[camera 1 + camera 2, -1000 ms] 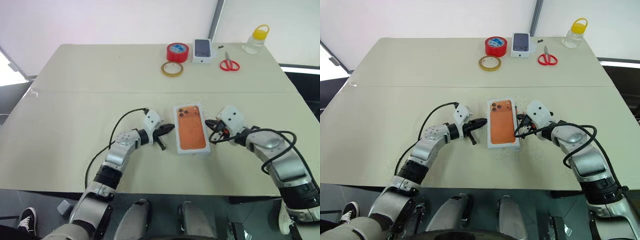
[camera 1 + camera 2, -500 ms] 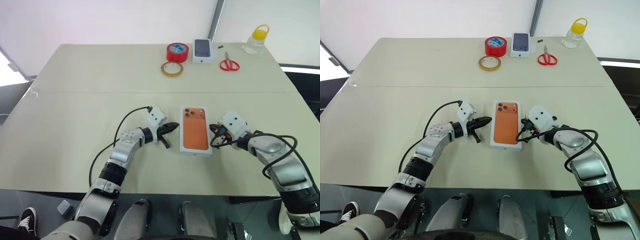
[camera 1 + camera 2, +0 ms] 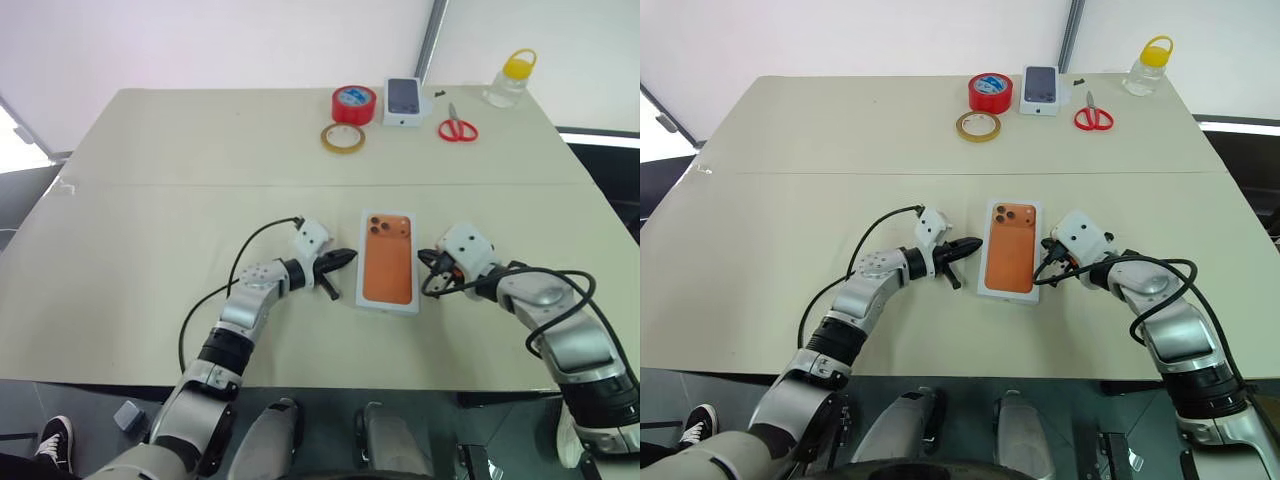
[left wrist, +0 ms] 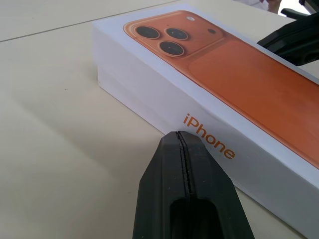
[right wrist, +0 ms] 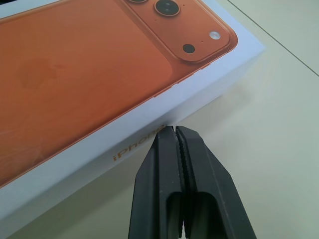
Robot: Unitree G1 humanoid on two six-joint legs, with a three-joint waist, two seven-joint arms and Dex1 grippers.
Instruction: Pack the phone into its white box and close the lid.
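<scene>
The white box (image 3: 389,304) lies closed near the table's front edge, between my two grippers. Its lid (image 3: 388,262) is on and carries a printed picture of an orange phone back with dark lenses. Orange lettering runs along the box's side (image 4: 209,135). The phone itself is hidden. My left gripper (image 3: 350,256) is shut, its tip (image 4: 180,134) close to the box's left long side. The right gripper (image 3: 424,255) is also shut, with its tip (image 5: 172,128) right at the opposite long side. Neither holds anything.
At the table's far edge stand a red tape roll (image 3: 355,103), a tan tape ring (image 3: 343,138), a small box printed with a dark phone (image 3: 403,101), red scissors (image 3: 457,127) and a yellow-capped bottle (image 3: 508,80). A seam (image 3: 200,184) crosses the tabletop.
The box lay askew between the grippers a second ago and now lies squarer to the table's front edge. Both grippers have stayed shut and hardly moved.
</scene>
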